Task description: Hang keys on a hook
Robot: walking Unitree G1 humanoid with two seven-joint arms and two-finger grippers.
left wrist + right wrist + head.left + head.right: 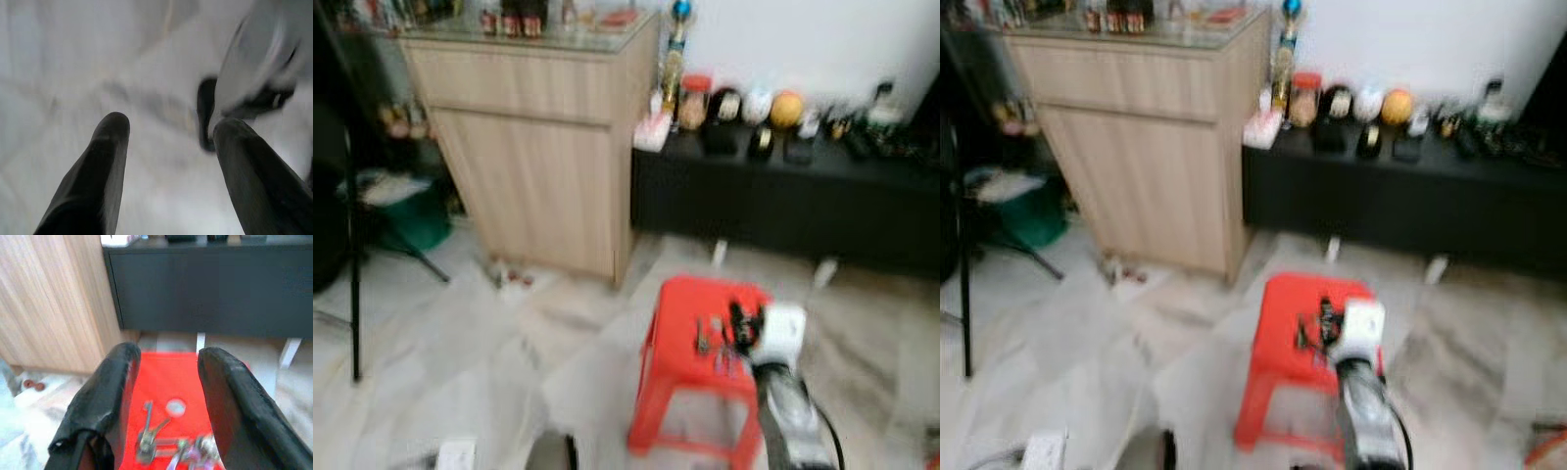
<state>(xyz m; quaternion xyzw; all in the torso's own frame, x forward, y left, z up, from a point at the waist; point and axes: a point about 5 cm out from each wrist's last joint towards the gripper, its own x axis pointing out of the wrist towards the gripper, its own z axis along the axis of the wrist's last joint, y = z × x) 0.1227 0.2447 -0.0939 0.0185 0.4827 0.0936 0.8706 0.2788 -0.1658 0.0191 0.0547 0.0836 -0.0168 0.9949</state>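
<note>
Head views, blurred. I see the keys (168, 443) lying on top of a red stool (690, 318) that stands on the pale floor (460, 333), in front of a long black cabinet (783, 201) and beside a wooden cupboard (533, 157). My right end effector (164, 382) hovers just above the stool, fingers spread apart, with the keys showing between them and untouched. My left end effector (168, 132) hangs low over the floor, its fingers likewise spread and holding nothing. Jars and small objects line the black cabinet's top; I cannot tell them apart.
</note>
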